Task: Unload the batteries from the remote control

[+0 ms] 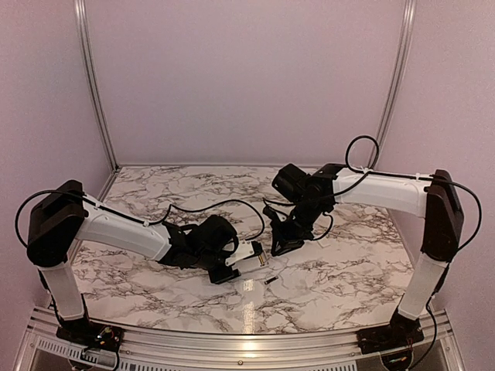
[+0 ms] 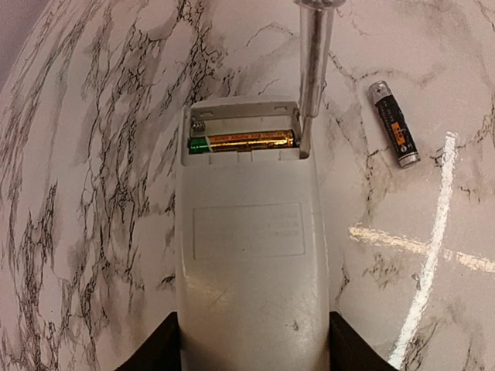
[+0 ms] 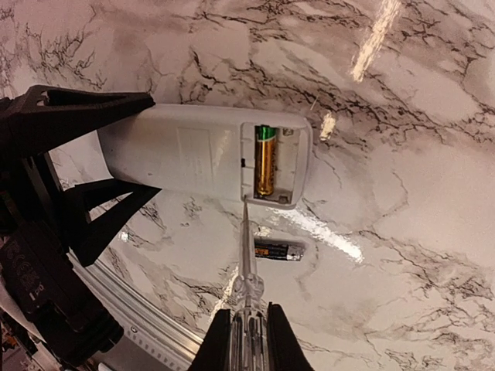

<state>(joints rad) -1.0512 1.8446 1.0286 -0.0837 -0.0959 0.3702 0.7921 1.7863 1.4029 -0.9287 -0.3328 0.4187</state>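
left jaws: clenched on the near end of the slim white rectangular plastic remote control (image 2: 251, 255). its back face is up, with the open battery recess at the far end. cannot tell whether the far end rests on the table.

right jaws: clenched on the long thin grey metal rod (image 2: 315, 62). the rod tip sits at the recess rim, against one end of the seated cell.

batteries: the golden-orange cylinder battery (image 2: 244, 141) is seated in one slot and the other slot is empty. the dark cylinder battery (image 2: 394, 124) lies loose on the white marble-patterned table (image 2: 77, 193), near the recess end. judged half done.

what could go wrong:
- the rod tip could ride over the cell instead of under its end. that gives no lift and may gouge the recess wall.
- the contact spring could release the cell suddenly, so it hops out and rolls toward the table edge.
- the remote is gripped at one end only, so prying at the far end could twist it in the left jaws.
- the loose dark cell lies close by, and a stray sweep of the rod could set it rolling.
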